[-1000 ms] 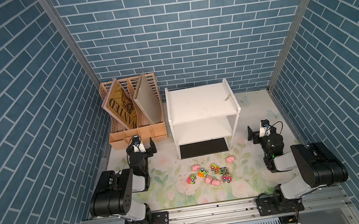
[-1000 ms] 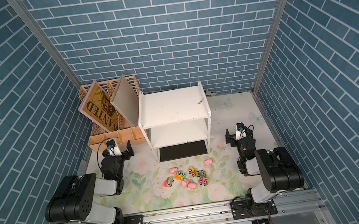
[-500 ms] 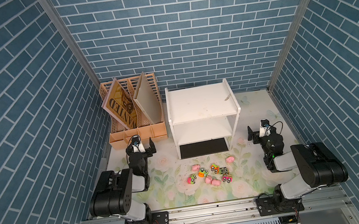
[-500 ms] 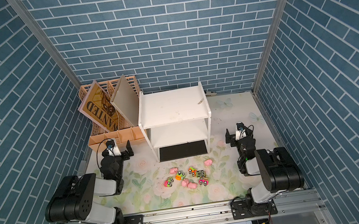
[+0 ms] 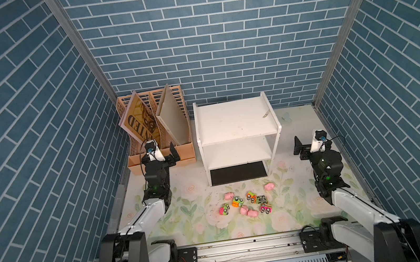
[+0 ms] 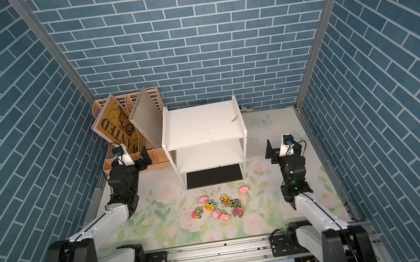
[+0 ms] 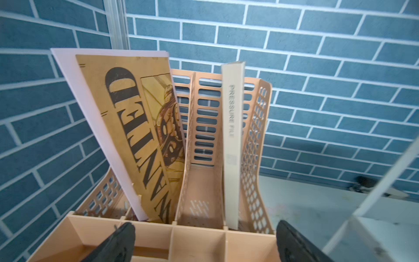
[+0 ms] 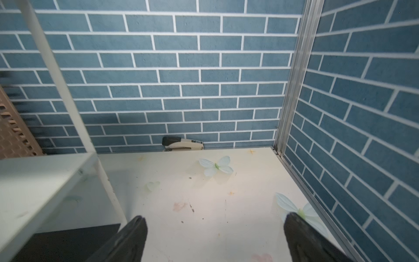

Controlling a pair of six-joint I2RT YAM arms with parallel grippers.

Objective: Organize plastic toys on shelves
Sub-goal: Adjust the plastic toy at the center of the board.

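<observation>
The plastic toys (image 5: 246, 204) lie in a loose cluster on the floral mat before the shelves, in both top views: several neon trucks such as an orange one (image 5: 251, 196), and pink pigs such as one (image 5: 269, 186) set apart on the right. The same cluster (image 6: 218, 206) lies apart from both arms. The white shelves (image 5: 235, 118) stand at the middle back with bare boards. My left gripper (image 5: 164, 157) hangs open in front of the peach organizer, nothing between its fingers (image 7: 122, 238). My right gripper (image 5: 310, 146) is open over bare mat, right of the shelves (image 8: 34, 181).
A peach slotted file organizer (image 5: 161, 143) with a "WANTED" poster (image 7: 136, 127) and a beige file (image 7: 231, 140) stands left of the shelves. A stapler (image 8: 182, 144) lies against the back wall. Brick walls close in three sides; a metal rail (image 5: 246, 249) runs along the front.
</observation>
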